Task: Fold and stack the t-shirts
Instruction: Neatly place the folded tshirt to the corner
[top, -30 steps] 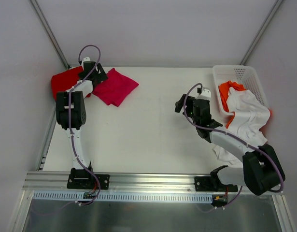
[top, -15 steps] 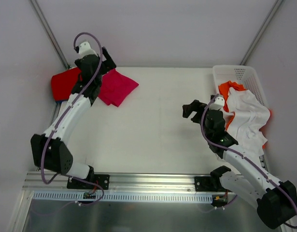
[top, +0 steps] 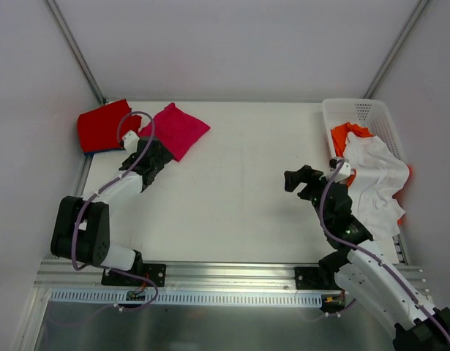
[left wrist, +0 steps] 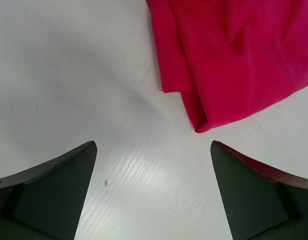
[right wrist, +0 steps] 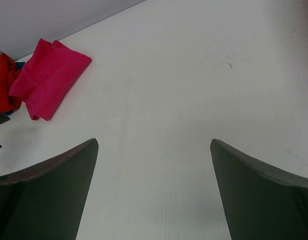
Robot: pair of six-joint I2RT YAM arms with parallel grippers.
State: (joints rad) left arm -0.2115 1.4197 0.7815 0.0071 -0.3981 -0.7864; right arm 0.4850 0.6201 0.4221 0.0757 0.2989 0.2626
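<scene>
Both arms have drawn back toward the lower edge of the overhead view. The left gripper (top: 157, 152), which sat over the shirts in the upper left a second ago, is now low above bare table below them. The right gripper (top: 296, 178) has slipped a little down and to the right.

At the far upper left lies the folded red t-shirt (top: 100, 126). Just to its right is the folded crimson-pink t-shirt (top: 177, 130), turned at an angle. It reads as lying beside the red one rather than squarely on it, though I cannot tell whether their edges overlap.

The left gripper points at the pink shirt's near corner. Its fingers are spread as wide as they go, holding nothing and touching nothing. The wrist view shows only table between them, with the pink cloth (left wrist: 234, 60) in the upper right.

If stacking this pair is the step in hand, a clean way would be to pinch all the layers of that near corner together. The bundle should be lifted rather than dragged, so the fold does not open. It should then be set square on the red one.

Right of centre, the right gripper is likewise fully open and empty over bare table, facing left, with the pink shirt (right wrist: 48, 77) far off in its view.

At the far right, the white t-shirt (top: 375, 179) spills over the white basket (top: 328, 121) toward the table, with the orange t-shirt (top: 347, 135) under it. The white one looks the likelier next pick. Taking it by one hanging edge should keep the orange one from coming along.
</scene>
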